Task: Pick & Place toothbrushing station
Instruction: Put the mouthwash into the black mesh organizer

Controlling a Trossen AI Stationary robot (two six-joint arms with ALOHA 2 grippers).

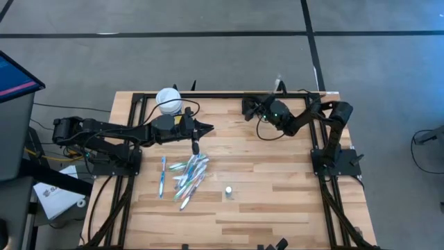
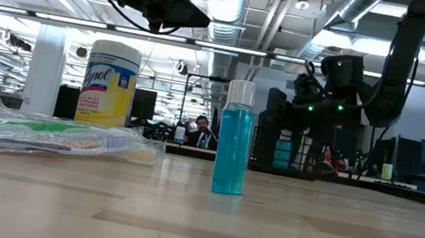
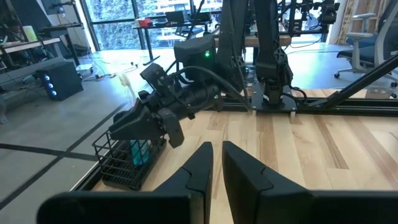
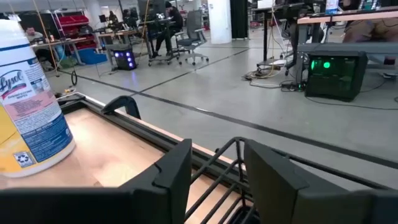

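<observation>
The toothbrushing station, a black wire-mesh caddy (image 3: 118,167) with a blue thing inside, stands on the table at its far edge. My right gripper (image 3: 142,127) is low over it. In the right wrist view its fingers (image 4: 177,171) stand on either side of the caddy's wire rim (image 4: 233,155); I cannot tell whether they touch it. My left gripper (image 1: 208,128) is shut and empty, above the table left of the middle, pointing at the caddy; its own view shows it too (image 3: 217,163).
A white tub with a yellow label (image 1: 168,99) stands at the far edge beside my left arm. A heap of packed toothbrushes (image 1: 189,173) and a small blue bottle (image 1: 228,191) lie mid-table. The black frame rail (image 4: 124,106) runs along the far edge.
</observation>
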